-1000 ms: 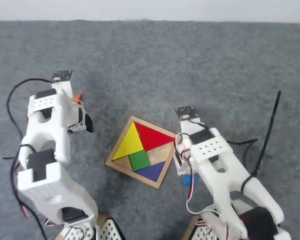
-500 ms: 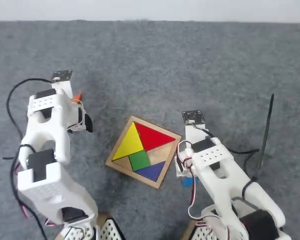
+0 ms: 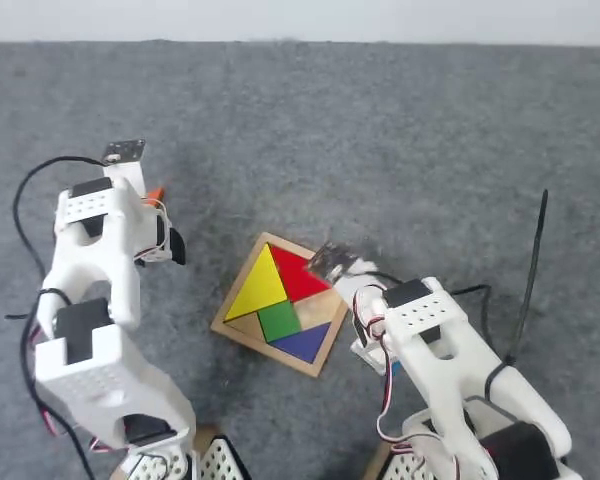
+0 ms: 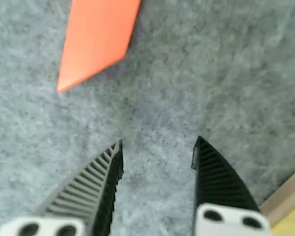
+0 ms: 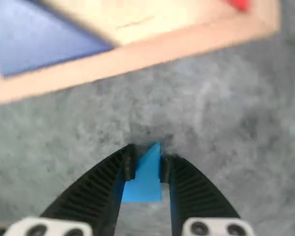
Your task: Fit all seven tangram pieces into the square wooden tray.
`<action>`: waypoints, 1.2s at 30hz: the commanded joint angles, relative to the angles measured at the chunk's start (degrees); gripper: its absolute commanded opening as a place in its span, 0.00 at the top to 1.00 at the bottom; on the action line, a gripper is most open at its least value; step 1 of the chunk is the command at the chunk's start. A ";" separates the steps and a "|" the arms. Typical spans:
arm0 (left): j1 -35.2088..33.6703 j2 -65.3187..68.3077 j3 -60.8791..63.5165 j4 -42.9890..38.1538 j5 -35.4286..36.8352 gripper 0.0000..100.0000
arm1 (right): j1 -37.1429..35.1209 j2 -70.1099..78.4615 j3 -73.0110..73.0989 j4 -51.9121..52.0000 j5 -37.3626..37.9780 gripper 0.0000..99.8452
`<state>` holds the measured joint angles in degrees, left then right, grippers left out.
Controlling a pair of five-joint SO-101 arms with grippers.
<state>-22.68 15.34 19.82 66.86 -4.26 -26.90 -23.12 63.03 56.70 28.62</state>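
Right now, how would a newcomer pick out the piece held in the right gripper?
Find the square wooden tray on the grey mat. Just outside its rim, the right gripper pinches a small light blue piece. Unlike the dark blue triangle, it is paler and outside the tray.

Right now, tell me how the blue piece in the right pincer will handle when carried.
The blue piece looks like a stiff flat tile with straight edges, so it likely won't bend. It seems thin, so it is probably light. The right pincer pinches it by narrow edges, so it might slip or twist when lowered into the tray.
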 commanded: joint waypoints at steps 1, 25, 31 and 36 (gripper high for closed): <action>0.09 -0.62 -1.45 -0.35 -0.79 0.78 | -0.75 -1.01 -0.26 -1.19 17.23 0.90; 0.09 -0.53 -1.45 -0.26 -0.79 0.78 | 5.93 -13.41 -9.05 14.29 -30.86 0.67; 0.09 -0.53 -1.45 -0.18 -0.79 0.78 | 3.65 0.75 -10.37 13.49 -31.56 0.84; 0.09 -0.53 -1.45 -0.26 -0.79 0.78 | -0.13 3.74 -10.37 13.32 -28.92 0.96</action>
<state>-22.68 15.34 19.82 66.86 -4.26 -24.26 -20.48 54.33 70.15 -2.07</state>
